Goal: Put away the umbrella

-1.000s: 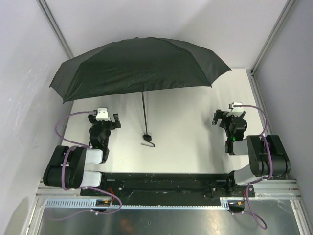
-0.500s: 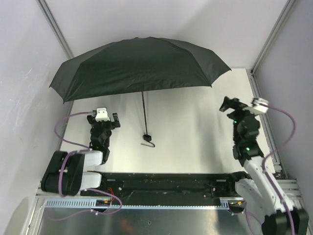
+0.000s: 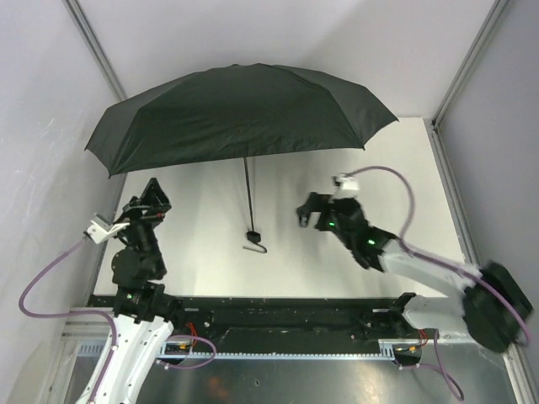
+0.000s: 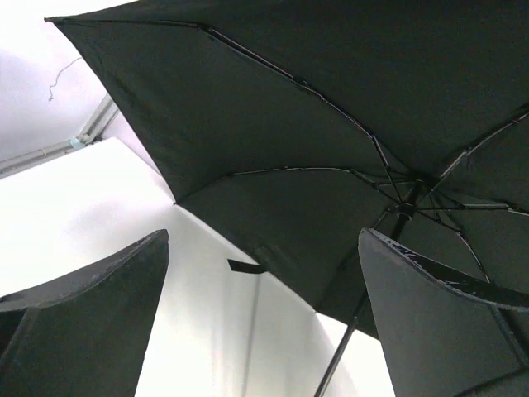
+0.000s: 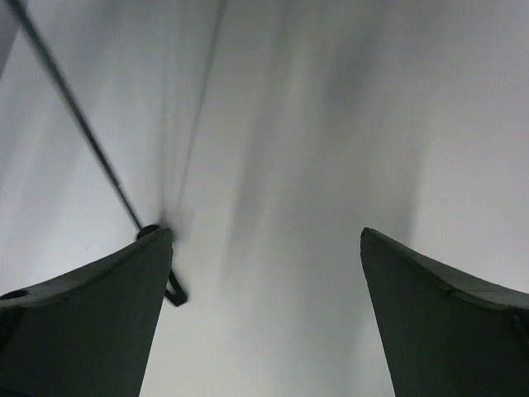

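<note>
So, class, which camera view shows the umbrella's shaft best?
Top external: the shaft runs unblocked from canopy to handle. Left wrist shows only its upper part under the canopy; right wrist shows a blurred lower stretch reaching the handle.

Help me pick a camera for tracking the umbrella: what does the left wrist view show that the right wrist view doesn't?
Only left wrist: the umbrella from below, its open canopy and ribs. Only right wrist: the lower end of the shaft meeting the handle. Both: the thin shaft, and each view's own gripper open and empty: left gripper, right gripper.
</note>
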Motion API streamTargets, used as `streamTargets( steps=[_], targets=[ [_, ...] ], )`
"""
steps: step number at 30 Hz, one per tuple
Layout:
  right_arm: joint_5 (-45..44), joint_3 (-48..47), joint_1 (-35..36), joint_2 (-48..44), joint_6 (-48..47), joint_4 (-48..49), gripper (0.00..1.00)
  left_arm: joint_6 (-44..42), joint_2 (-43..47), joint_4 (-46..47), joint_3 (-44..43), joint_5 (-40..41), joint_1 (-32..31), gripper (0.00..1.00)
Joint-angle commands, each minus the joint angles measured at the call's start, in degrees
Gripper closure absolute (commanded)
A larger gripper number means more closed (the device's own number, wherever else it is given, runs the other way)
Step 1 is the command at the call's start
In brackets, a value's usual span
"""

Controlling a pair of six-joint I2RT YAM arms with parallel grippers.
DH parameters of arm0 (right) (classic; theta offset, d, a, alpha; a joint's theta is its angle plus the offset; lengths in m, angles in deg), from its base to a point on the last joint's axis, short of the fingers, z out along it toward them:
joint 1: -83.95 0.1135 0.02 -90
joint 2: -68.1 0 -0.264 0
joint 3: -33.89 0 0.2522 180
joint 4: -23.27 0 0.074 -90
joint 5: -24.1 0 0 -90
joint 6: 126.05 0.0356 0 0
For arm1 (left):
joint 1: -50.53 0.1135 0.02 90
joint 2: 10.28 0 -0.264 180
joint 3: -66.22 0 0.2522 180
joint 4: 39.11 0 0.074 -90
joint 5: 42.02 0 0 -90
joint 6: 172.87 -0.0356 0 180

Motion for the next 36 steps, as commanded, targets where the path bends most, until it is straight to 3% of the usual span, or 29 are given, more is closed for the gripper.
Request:
streamTargets(
  steps=[1,9,13,14,16,18,20,26,32,36],
  targets=[
    [2.2,-14.2,6.9,18.1,-1.8,12.9,0.01,3.3,1.8,-11.5,-4.1,-3.4,-1.0,0.01],
    [8.8,-32.0,8.3,43.1,1.4,26.7,0.05,-0.9,3.9,-12.0,-4.2,-13.3,-4.3,0.01],
    [7.7,-41.0,8.8,52.1,1.8,25.7,0.14,-1.7,2.1,-12.2,-4.7,-17.0,-6.2,0.01],
    [7.3,-42.6,9.0,53.6,1.8,25.3,0.20,-1.9,1.0,-12.4,-5.1,-17.6,-6.6,0.01],
    [8.6,-45.2,8.9,55.3,2.1,24.7,0.44,-2.9,-1.7,-13.5,-6.5,-19.2,-7.1,0.01],
    [10.2,-47.2,8.8,55.8,2.9,23.5,0.79,-3.3,-4.3,-16.2,-8.3,-20.2,-7.2,0.01],
    [12.7,-48.7,8.3,55.0,3.9,21.2,0.95,-3.2,-6.2,-19.1,-9.6,-21.3,-7.3,0.01],
    [21.6,-46.9,7.6,43.3,8.6,13.9,1.00,0.8,-7.5,-23.6,-12.0,-33.0,-7.6,0.01],
    [33.1,-36.2,5.0,31.7,17.5,26.6,1.00,3.7,-14.4,-23.3,-13.2,-57.7,-7.6,0.02],
    [36.3,-31.4,5.3,27.0,19.5,32.7,1.00,6.4,-20.3,-13.7,-10.6,-76.4,-7.6,0.03]
  ],
)
